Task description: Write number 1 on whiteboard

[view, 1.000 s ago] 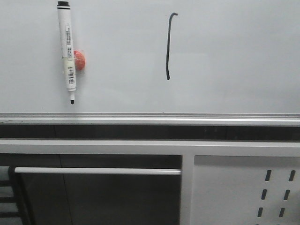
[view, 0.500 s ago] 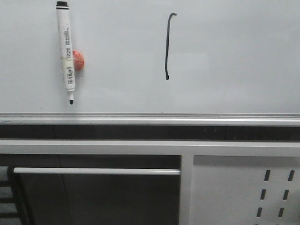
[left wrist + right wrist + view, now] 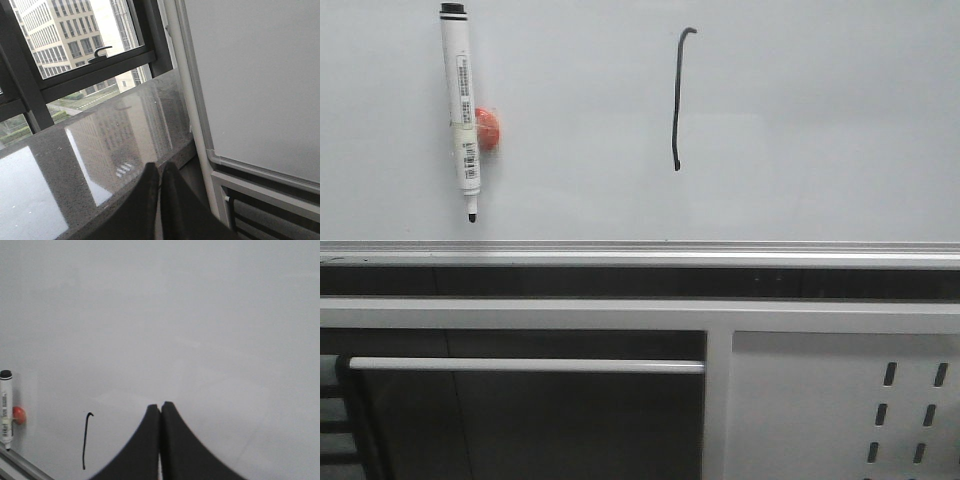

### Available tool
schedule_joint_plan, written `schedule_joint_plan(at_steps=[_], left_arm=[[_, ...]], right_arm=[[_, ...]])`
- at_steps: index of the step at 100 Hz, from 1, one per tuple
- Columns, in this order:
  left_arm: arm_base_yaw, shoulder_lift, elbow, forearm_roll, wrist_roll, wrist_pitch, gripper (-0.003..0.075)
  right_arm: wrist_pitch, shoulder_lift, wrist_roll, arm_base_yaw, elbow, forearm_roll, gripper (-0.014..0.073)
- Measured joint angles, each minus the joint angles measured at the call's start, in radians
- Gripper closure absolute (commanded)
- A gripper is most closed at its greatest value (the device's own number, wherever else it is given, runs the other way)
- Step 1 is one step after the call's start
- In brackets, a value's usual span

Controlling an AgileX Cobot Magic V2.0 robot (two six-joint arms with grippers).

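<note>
The whiteboard (image 3: 820,120) fills the upper front view, with its silver bottom rail (image 3: 640,250). The number 1 (image 3: 677,100), a thin black vertical stroke with a small hook at its top, is drawn near the board's middle. It also shows in the right wrist view (image 3: 85,442). A white marker pen (image 3: 460,110) hangs upright on the board's left by a red magnet (image 3: 487,128). My right gripper (image 3: 160,407) is shut and empty, facing the board away from the stroke. My left gripper (image 3: 160,167) is shut and empty, beside the board's left edge (image 3: 200,130). Neither gripper shows in the front view.
A white perforated metal panel (image 3: 840,410) and a white frame bar (image 3: 525,366) lie below the rail. In the left wrist view a polished grey stone sill (image 3: 90,165) and a dark-framed window (image 3: 75,75) stand left of the board.
The front view has shifted very slightly; the pen and the stroke stay in place on the board.
</note>
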Motion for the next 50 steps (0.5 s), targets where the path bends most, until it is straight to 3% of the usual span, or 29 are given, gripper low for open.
schedule_joint_plan(at_steps=[18, 41, 50], left_arm=[[0.000, 0.000, 0.000, 0.000, 0.000, 0.000, 0.0738], [0.000, 0.000, 0.000, 0.000, 0.000, 0.000, 0.0738], [0.000, 0.000, 0.000, 0.000, 0.000, 0.000, 0.0738]], right_arm=[[0.121, 0.000, 0.000, -0.183, 0.000, -0.015, 0.0673], [0.078, 0.000, 0.000, -0.198, 0.000, -0.020, 0.0673], [0.072, -0.017, 0.064, -0.198, 0.000, -0.107, 0.0673]])
